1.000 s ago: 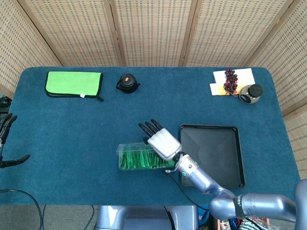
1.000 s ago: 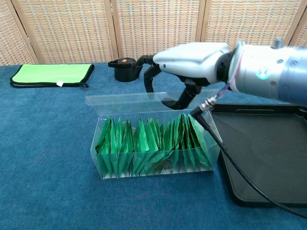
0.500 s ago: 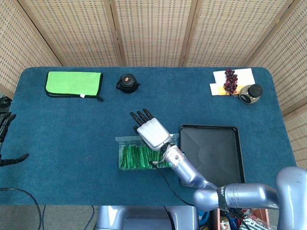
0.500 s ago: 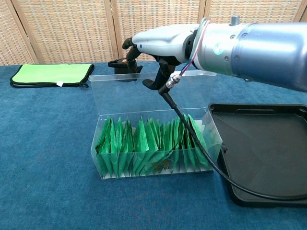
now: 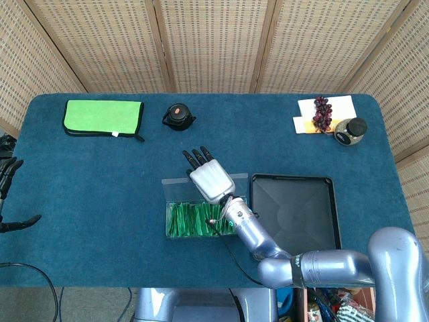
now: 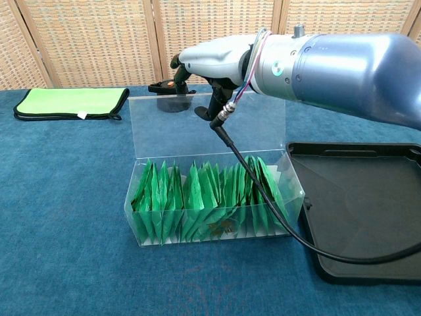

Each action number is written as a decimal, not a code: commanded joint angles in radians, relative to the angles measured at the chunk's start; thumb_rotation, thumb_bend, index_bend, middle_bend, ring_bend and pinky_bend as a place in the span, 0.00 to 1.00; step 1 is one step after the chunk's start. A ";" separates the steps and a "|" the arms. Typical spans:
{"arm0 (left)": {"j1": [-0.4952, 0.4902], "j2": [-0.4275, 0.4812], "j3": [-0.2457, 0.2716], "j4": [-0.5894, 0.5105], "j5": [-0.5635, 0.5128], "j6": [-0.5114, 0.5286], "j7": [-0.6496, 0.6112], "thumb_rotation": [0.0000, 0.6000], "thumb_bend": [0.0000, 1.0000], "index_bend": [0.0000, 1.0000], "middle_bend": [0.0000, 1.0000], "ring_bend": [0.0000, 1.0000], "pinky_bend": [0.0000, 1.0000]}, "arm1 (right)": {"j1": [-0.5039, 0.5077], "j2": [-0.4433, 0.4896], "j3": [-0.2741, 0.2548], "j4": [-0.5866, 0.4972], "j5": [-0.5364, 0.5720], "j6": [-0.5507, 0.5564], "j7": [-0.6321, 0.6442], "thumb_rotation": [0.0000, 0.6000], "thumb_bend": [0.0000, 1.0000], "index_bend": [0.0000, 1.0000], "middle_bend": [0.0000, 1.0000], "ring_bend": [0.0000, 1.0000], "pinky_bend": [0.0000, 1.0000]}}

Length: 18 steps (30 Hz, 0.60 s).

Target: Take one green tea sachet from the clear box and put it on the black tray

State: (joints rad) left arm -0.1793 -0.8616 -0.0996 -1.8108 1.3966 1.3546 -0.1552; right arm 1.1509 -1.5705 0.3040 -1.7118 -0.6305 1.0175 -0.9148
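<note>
Right robot hand (image 5: 206,178) half-curled, pushing open the lid of clear box (image 6: 210,197). Green tea sachets (image 6: 204,197) packed upright just below and in front. Black tray (image 5: 295,218) to its right on blue table (image 5: 100,174). Left robot hand (image 5: 8,194) empty at far-left edge.

You have one clear box (image 6: 210,197) packed with many green tea sachets (image 6: 204,201), too crowded to count. One black tray (image 5: 295,215), one green cloth (image 5: 103,117), one black lidded pot (image 5: 177,115), one grape bunch (image 5: 322,113), one jar (image 5: 350,130).
</note>
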 commanded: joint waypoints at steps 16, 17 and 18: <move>-0.004 -0.001 0.001 0.001 0.001 -0.005 0.001 1.00 0.09 0.00 0.00 0.00 0.00 | 0.057 0.023 -0.023 -0.011 0.026 0.058 0.034 1.00 0.68 0.12 0.00 0.00 0.00; -0.004 -0.001 0.001 0.000 0.002 -0.005 0.002 1.00 0.09 0.00 0.00 0.00 0.00 | 0.053 0.023 -0.024 -0.011 0.002 0.065 0.045 1.00 0.66 0.08 0.00 0.00 0.00; -0.004 -0.001 0.001 0.000 0.003 -0.005 0.003 1.00 0.09 0.00 0.00 0.00 0.00 | 0.044 0.026 -0.026 -0.011 -0.045 0.080 0.066 1.00 0.64 0.06 0.00 0.00 0.00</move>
State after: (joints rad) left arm -0.1835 -0.8629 -0.0985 -1.8109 1.3992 1.3498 -0.1524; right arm 1.2123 -1.5447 0.2835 -1.7268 -0.5896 1.0632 -0.8921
